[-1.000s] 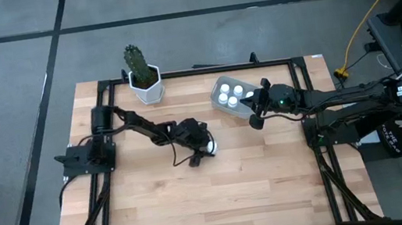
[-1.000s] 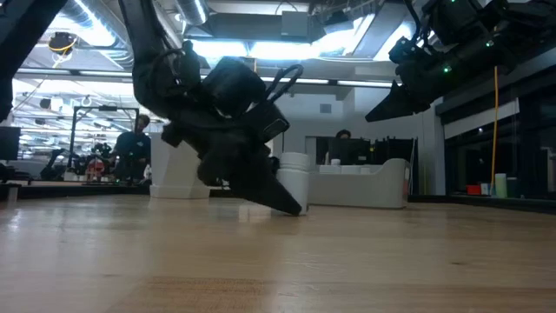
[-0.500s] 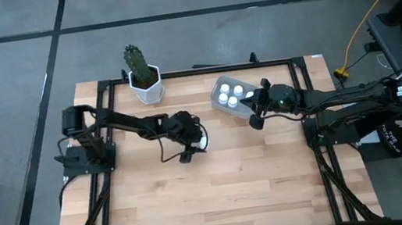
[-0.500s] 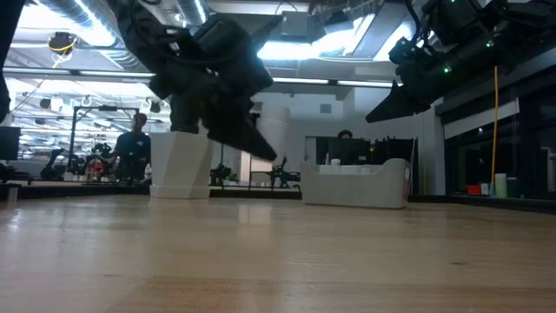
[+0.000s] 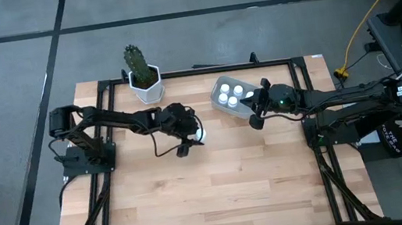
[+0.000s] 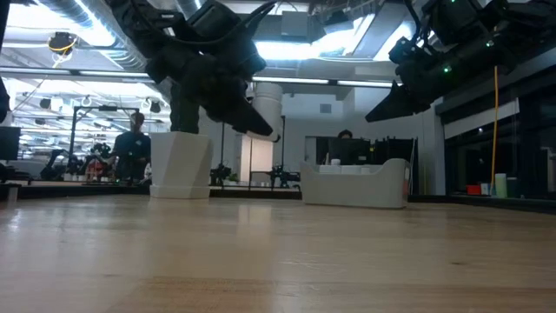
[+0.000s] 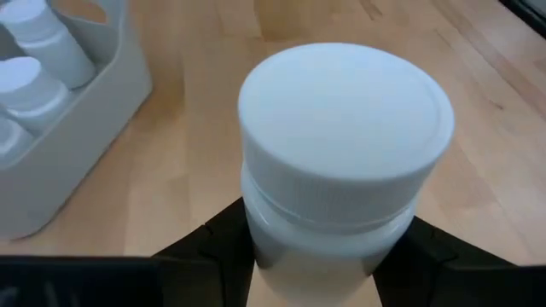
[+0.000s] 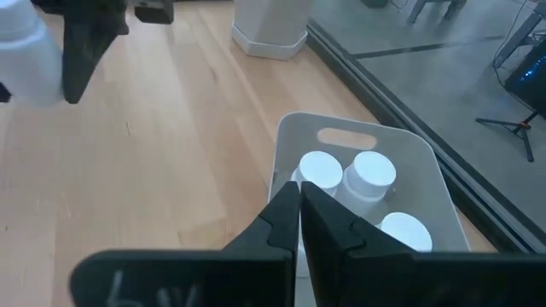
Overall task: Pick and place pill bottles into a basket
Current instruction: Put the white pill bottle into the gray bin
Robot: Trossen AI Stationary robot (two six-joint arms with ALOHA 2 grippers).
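A pill bottle (image 7: 343, 153) sits clamped between the left gripper's (image 5: 187, 139) fingers (image 7: 209, 251), its white cap toward the wrist camera and its body pinched from both sides. In the low view the bottle (image 6: 267, 106) hangs clear above the table (image 6: 278, 252), gripped upright with nothing beneath it but bare wood. From above, the left gripper is over the table's middle, between the cactus pot (image 5: 147, 88) and the basket (image 5: 219, 88), nearer the far half of the table than the near edge.

Farther toward the right side, the right gripper (image 5: 252, 111) waits just beside the basket, on its near right edge (its fingers (image 8: 281, 217) pressed together with nothing between them). Its wrist view looks straight over the basket (image 8: 426, 175), where five bottles (image 8: 374, 177) stand upright, caps up, clustered at one end. In the high view the same five caps (image 5: 238, 91) show inside the pale tray.

Beyond them, at the table's far edge, stands the white pot with its green cactus (image 5: 137, 61), well apart from the basket. In the low view the pot (image 6: 180, 163) is at the left and the basket (image 6: 354, 183) at the right of the table's far side, and a person (image 6: 132, 149) stands in the room behind.
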